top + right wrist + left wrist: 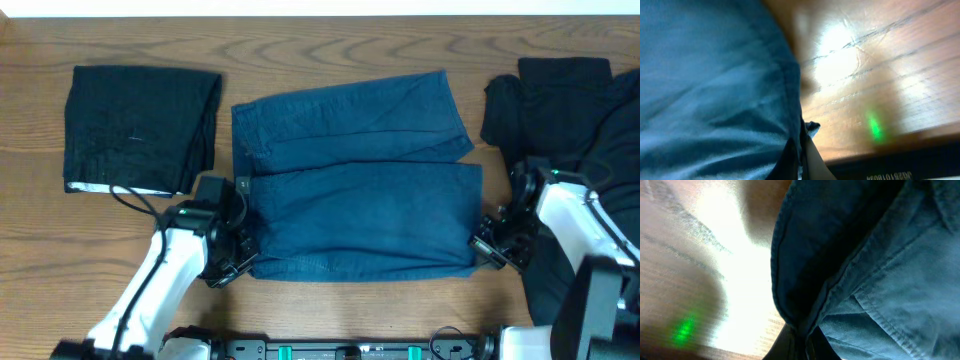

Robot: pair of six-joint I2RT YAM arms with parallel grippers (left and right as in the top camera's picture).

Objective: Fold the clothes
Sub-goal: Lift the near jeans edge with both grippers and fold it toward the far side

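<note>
Denim-blue shorts (360, 205), seamed and soft, folded flat on wood-grain table (330, 40); left gripper (238, 258) and right gripper (485, 243) each clamped on a near corner; black garments (140, 128) flank it.

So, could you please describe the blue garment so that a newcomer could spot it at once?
On the wooden table, look at the middle, between a folded black garment and a rumpled black pile. The denim-blue shorts lie there, the only blue piece, with the left gripper and right gripper pinching the near corners.
</note>
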